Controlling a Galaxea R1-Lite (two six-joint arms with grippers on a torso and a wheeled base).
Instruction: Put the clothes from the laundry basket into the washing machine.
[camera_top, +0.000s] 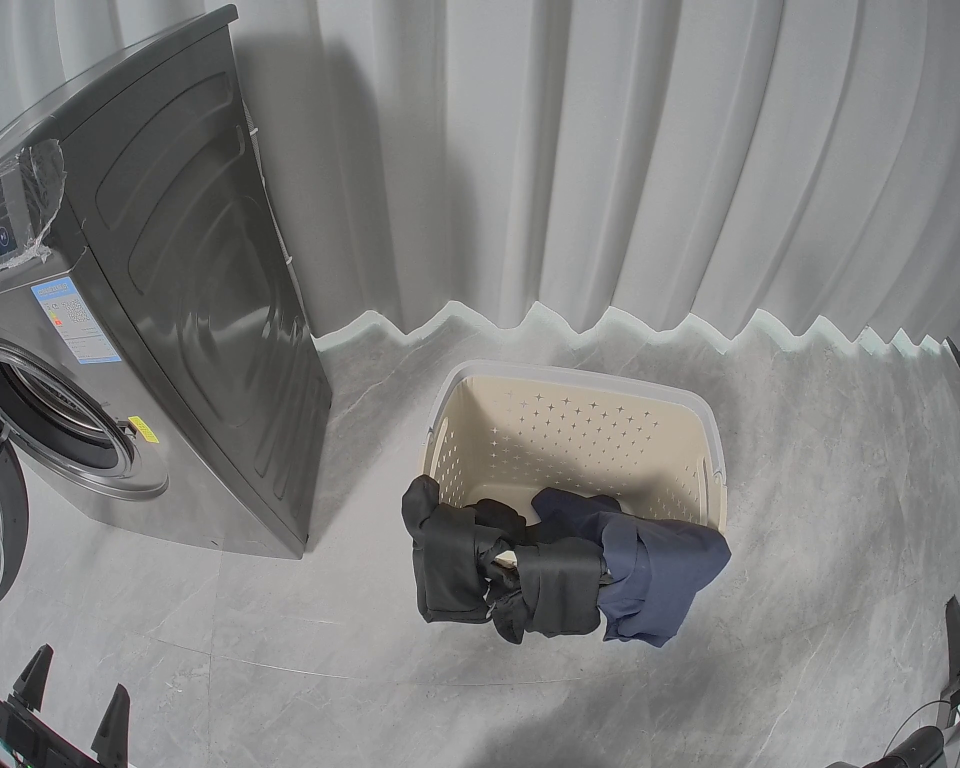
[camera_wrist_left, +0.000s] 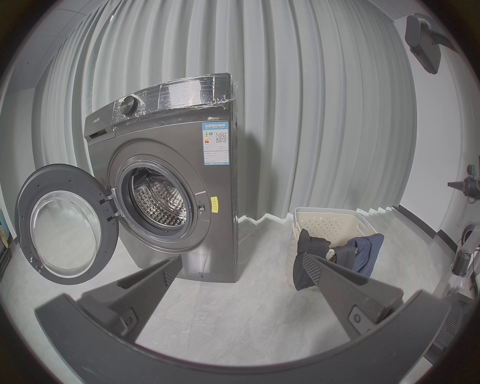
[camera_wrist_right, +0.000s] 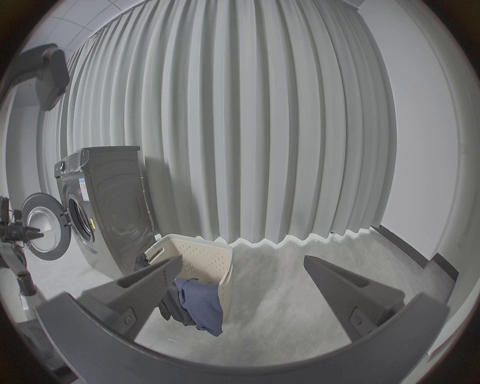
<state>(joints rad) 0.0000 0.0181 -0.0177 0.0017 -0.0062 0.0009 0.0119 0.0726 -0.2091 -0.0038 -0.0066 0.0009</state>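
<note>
- Our left gripper (camera_wrist_left: 240, 260) is spread wide with nothing between its fingers, held well above the floor (camera_wrist_left: 250, 310), well short of the basket (camera_top: 575, 385).
- Our right gripper (camera_wrist_right: 241, 260) is spread just as wide and also holds nothing. It too is well away from the basket.
- We judge the step in hand to be the first grab, since no piece has left the basket yet.
- To do it well, we should come down over the near rim, where the cloth bunches, and close on a thick fold rather than a loose edge.
- We should lift high enough that the trailing cloth clears the rim, or the light basket may tip or drag.
- The clothes (camera_top: 560, 570) hang over the basket's near rim, half inside and half outside.
- The black piece (camera_top: 460, 560) is twisted and seems tangled with the blue piece (camera_top: 655, 575), so one pull may bring both.
- The washing machine (camera_top: 190, 300) stands to the left of the basket, its door (camera_wrist_left: 65, 227) swung open and its drum (camera_wrist_left: 160, 200) showing no cloth inside.
</note>
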